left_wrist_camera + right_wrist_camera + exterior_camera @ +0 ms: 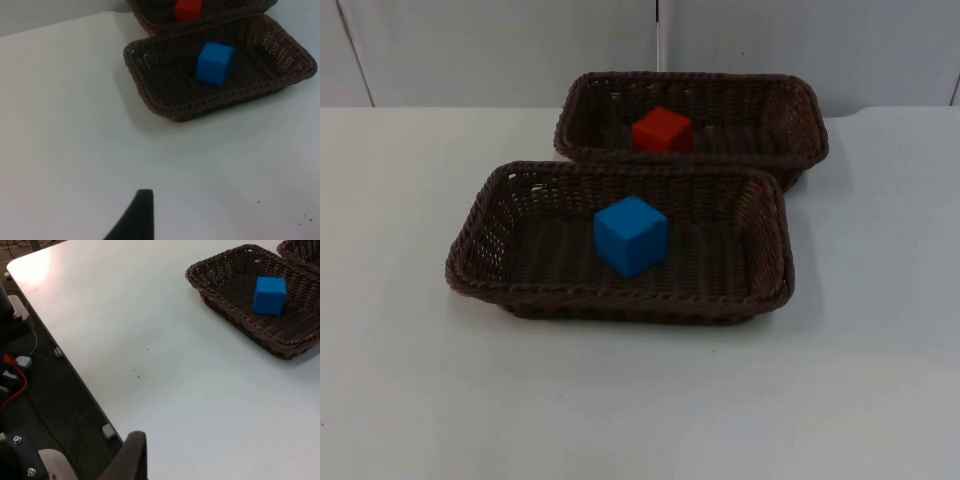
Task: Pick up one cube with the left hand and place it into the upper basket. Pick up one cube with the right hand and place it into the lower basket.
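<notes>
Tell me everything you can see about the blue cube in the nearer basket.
The blue cube is a plain, matte, solid-coloured block with slightly rounded edges; its material can't be told for sure. It sits flat on the floor of the lower dark brown woven wicker basket, near the middle, turned so one vertical edge faces the top camera. It stands clear of the basket's walls, and nothing else touches it.
</notes>
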{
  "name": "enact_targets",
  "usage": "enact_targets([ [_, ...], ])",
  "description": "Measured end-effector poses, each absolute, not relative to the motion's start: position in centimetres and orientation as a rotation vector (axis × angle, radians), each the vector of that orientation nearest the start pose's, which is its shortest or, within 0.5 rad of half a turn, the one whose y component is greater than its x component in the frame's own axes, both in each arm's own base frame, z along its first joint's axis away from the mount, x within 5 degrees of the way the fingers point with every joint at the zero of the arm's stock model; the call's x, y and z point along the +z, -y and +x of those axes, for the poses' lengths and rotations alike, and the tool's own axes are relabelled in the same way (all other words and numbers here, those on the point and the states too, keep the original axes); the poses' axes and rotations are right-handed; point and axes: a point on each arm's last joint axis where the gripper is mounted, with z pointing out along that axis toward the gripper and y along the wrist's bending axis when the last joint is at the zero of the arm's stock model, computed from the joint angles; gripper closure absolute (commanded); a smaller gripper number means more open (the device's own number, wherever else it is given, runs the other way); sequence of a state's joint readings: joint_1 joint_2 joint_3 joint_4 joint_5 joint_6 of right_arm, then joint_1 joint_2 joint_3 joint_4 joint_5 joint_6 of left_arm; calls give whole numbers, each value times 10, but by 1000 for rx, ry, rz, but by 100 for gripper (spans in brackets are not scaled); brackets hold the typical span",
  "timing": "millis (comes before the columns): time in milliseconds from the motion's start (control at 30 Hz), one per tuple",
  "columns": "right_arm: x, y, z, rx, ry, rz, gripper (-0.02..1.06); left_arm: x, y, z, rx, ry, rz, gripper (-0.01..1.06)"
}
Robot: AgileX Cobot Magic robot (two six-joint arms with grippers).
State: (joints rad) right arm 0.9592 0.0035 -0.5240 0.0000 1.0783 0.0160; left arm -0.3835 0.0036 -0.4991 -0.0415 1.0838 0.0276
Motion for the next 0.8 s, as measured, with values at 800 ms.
enact_targets([
  [800, 282, 6, -5, 602, -1868, -953, -1, 275, 3, -6, -119, -2066, 176, 0],
])
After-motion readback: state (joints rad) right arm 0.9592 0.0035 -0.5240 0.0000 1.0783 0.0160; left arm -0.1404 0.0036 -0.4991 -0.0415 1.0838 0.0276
